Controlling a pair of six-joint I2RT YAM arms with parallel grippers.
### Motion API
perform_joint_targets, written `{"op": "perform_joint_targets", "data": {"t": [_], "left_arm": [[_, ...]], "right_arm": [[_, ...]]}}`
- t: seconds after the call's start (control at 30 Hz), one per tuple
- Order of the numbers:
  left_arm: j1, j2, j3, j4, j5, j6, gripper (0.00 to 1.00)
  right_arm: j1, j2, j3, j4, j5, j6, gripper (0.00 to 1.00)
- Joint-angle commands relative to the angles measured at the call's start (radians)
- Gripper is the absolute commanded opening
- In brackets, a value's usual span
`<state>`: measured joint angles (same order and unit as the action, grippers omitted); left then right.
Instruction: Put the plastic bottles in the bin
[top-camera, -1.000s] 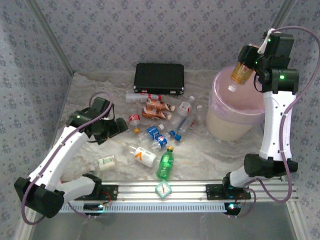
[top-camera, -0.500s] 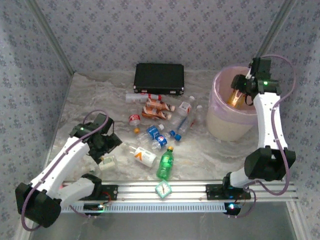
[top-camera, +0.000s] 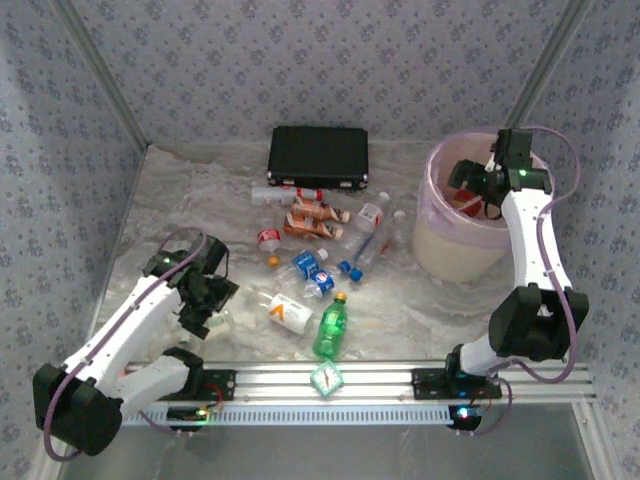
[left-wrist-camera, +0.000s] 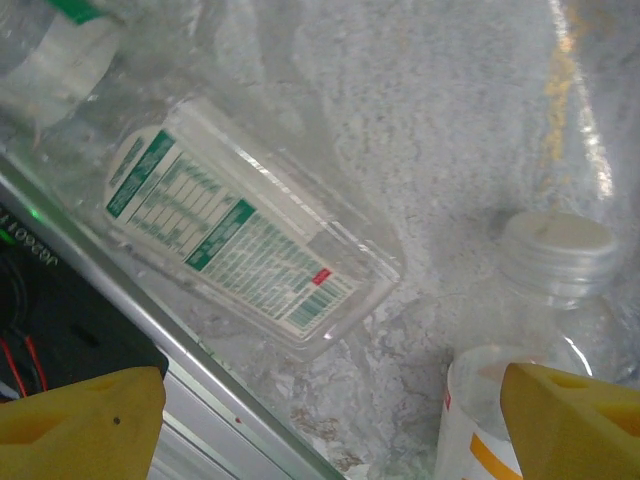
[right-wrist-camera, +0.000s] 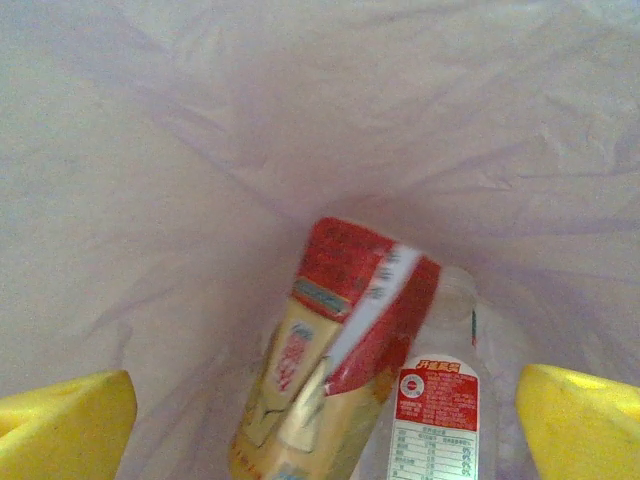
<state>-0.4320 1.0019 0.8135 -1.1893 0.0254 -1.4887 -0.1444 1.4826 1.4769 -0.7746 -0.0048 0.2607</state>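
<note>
Yellow fingertips (right-wrist-camera: 60, 420) sit at both bottom corners of my right wrist view, so the right hand (top-camera: 468, 188) is spread wide and grips nothing. It hangs inside the mouth of the bin (top-camera: 450, 250), which stands at the far right of the counter (top-camera: 180, 190), close to the right wall. Below it, on the pink-lavender bag (right-wrist-camera: 300, 120), an orange-brown bottle with a red label (right-wrist-camera: 330, 380) lies against a clear bottle (right-wrist-camera: 435, 400); neither touches the hand.

My left hand (top-camera: 203, 308) is also spread, low over the near left of the counter, just beyond the front rail (top-camera: 400, 378). Ahead of its fingers (left-wrist-camera: 80, 420) a flattened clear bottle with a green-printed label (left-wrist-camera: 235, 240) lies on the counter, not pinched. A white-capped bottle (left-wrist-camera: 555, 255) lies just to its right.

The other plastic bottles (top-camera: 312, 268) are bunched mid-counter, between the black case (top-camera: 318, 157) at the back and a green bottle (top-camera: 330, 328) near the rail. Bare counter lies open along the left wall and the bunch reaches almost to the bin
</note>
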Motion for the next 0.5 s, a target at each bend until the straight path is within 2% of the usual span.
{"op": "perform_joint_targets", "data": {"t": [0.0,0.17,0.27,0.37,0.47], "left_arm": [[0.0,-0.012,-0.011,-0.064,0.046,-0.154,0.88],[-0.026,-0.013,-0.025,-0.09,0.075,-0.294,0.9],[-0.018,-0.003,-0.066,-0.028,0.071,-0.33,0.93],[0.007,0.051,-0.083,0.029,0.072,-0.307,0.97],[0.077,0.119,-0.067,0.078,0.055,-0.207,1.0]], "right_arm": [[-0.008,-0.012,0.074,-0.056,-0.035,-0.011,0.99],[-0.002,-0.013,0.143,-0.081,-0.063,-0.009,0.99],[0.005,-0.013,0.174,-0.093,-0.082,-0.013,0.99],[0.018,-0.02,0.207,-0.116,-0.085,-0.03,0.99],[0.021,-0.027,0.238,-0.14,-0.101,-0.043,0.98]]}}
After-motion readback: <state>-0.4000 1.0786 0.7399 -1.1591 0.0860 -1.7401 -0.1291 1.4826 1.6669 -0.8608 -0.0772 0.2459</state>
